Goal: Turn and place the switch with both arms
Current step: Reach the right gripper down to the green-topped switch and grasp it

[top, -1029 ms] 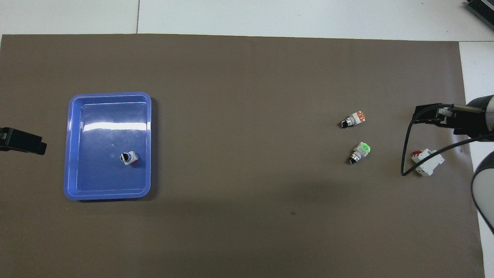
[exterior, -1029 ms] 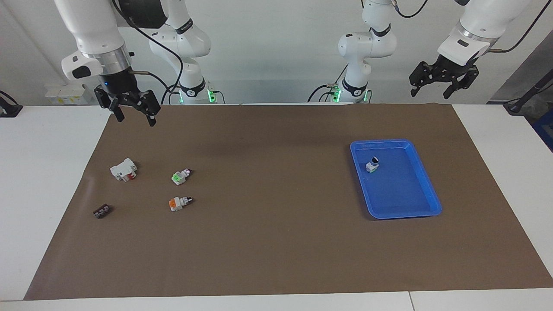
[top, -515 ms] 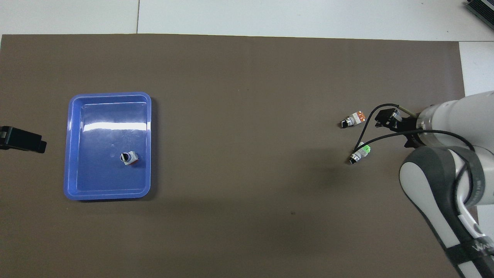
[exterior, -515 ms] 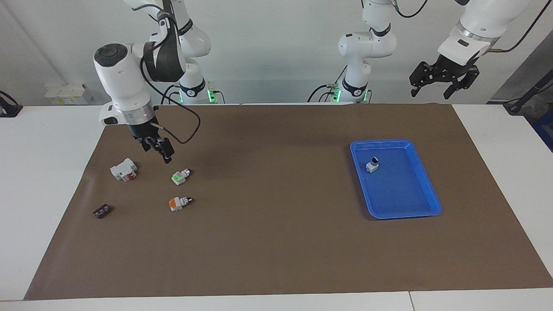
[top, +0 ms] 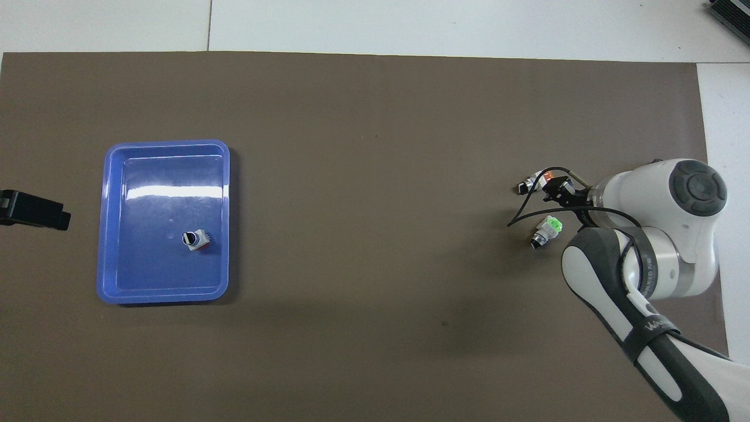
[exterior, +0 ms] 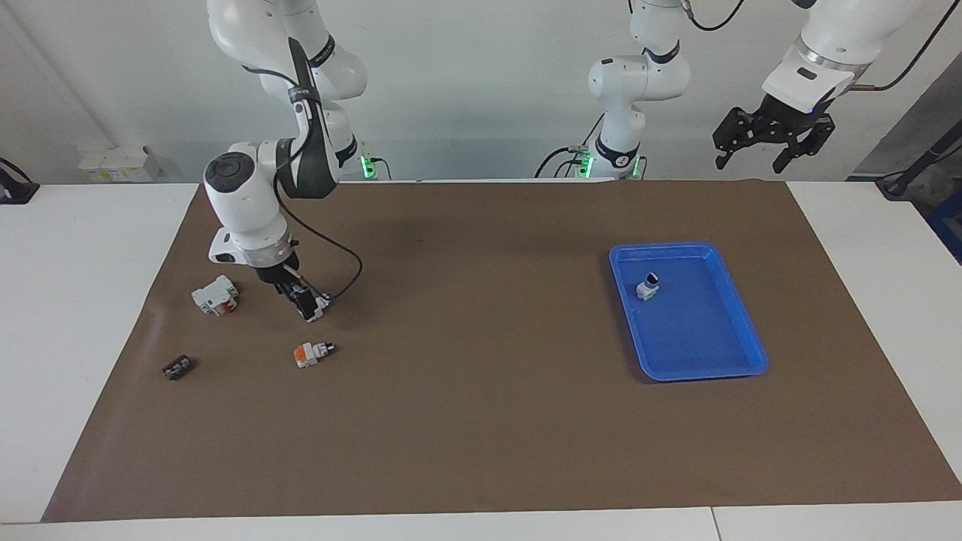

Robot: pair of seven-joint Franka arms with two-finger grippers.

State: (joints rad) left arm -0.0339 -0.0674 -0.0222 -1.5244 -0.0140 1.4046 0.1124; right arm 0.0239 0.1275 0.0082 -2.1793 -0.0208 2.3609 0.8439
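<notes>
The switch (top: 549, 228), white with a green block, lies on the brown mat toward the right arm's end. My right gripper (exterior: 307, 306) is down low at this switch and hides most of it in the facing view; only a white bit of the switch (exterior: 322, 303) shows. In the overhead view the right gripper (top: 555, 192) shows just past the switch. I cannot tell if it touches the switch. My left gripper (exterior: 751, 159) waits open and high over the mat's corner by its own base; its tip also shows in the overhead view (top: 35, 212).
A like switch with an orange block (exterior: 310, 353) (top: 534, 181) lies farther from the robots than the green one. A white blocky part with red (exterior: 216, 294) and a small black part (exterior: 177, 367) lie nearby. A blue tray (exterior: 688, 246) (top: 167, 142) holds another switch (exterior: 648, 286) (top: 194, 239).
My right arm has swung in from high near the mat's edge and come down to the green switch. The left arm has not moved.
</notes>
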